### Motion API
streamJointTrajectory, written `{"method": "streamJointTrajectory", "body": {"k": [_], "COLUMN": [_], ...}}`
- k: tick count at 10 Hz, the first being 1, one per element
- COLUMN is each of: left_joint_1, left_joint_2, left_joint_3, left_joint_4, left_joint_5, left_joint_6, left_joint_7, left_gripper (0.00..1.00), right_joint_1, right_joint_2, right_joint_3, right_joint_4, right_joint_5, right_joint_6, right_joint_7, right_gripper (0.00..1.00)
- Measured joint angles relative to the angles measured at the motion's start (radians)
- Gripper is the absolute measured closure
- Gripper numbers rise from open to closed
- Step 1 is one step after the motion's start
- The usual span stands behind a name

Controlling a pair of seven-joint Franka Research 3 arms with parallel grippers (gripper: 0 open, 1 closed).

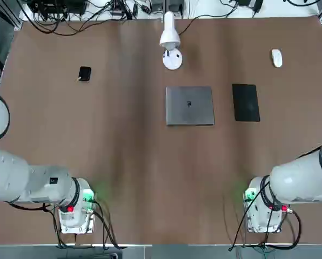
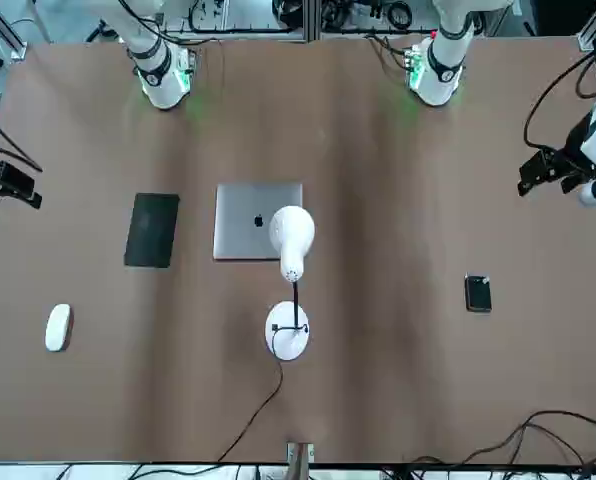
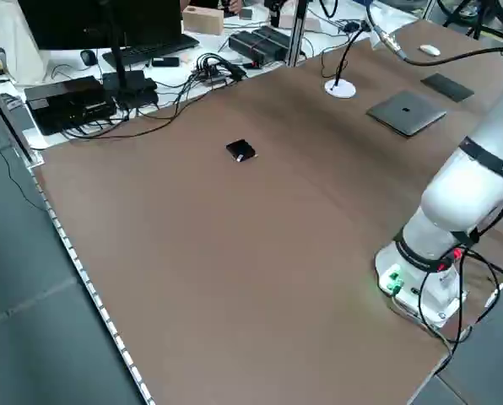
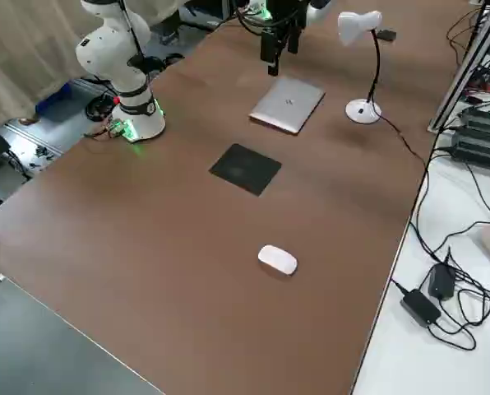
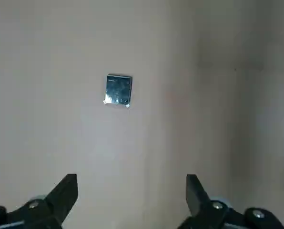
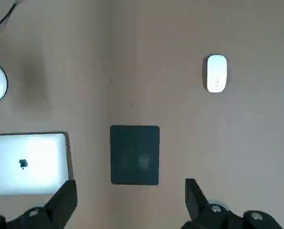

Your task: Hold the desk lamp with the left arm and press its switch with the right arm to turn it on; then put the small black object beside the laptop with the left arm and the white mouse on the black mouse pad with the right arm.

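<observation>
Brown counter (image 1: 123, 162) carried desk lamp (image 1: 170, 46) just behind closed laptop (image 1: 189, 105), centred between both arms; left gripper (image 5: 131, 191) and right gripper (image 6: 130, 193) hovered well short, jaws released, empty.

apple logo on the closed laptop (image 2: 258, 220) lid, no readable text
</observation>
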Motion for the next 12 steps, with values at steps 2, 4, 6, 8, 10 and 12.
{"method": "streamJointTrajectory", "body": {"k": [2,4,6,8,10,12], "left_joint_1": [0.0,-0.001,-0.015,-0.025,-0.04,-0.061], "left_joint_2": [0.001,0.006,0.057,0.155,0.203,0.272], "left_joint_3": [0.0,0.0,-0.006,-0.046,-0.104,-0.193], "left_joint_4": [0.0,0.007,0.065,0.155,0.183,0.18], "left_joint_5": [0.0,0.0,-0.001,-0.001,-0.002,-0.003], "left_joint_6": [0.0,0.007,0.008,0.008,0.066,0.214], "left_joint_7": [0.0,-0.001,-0.004,-0.002,0.011,0.013], "left_gripper": [0.0,0.0,0.0,0.0,0.0,0.0], "right_joint_1": [0.0,0.0,0.0,0.0,0.0,0.002], "right_joint_2": [0.0,0.0,0.0,0.002,0.026,0.084], "right_joint_3": [0.0,0.0,0.003,0.006,0.008,0.011], "right_joint_4": [0.0,0.0,-0.001,-0.004,-0.015,-0.023], "right_joint_5": [-0.001,-0.002,-0.002,-0.002,-0.002,-0.001], "right_joint_6": [0.0,0.0,0.0,0.0,0.015,0.059], "right_joint_7": [0.0,0.0,0.0,-0.001,-0.001,-0.001], "right_gripper": [0.0,0.0,0.0,0.0,0.0,0.0]}}
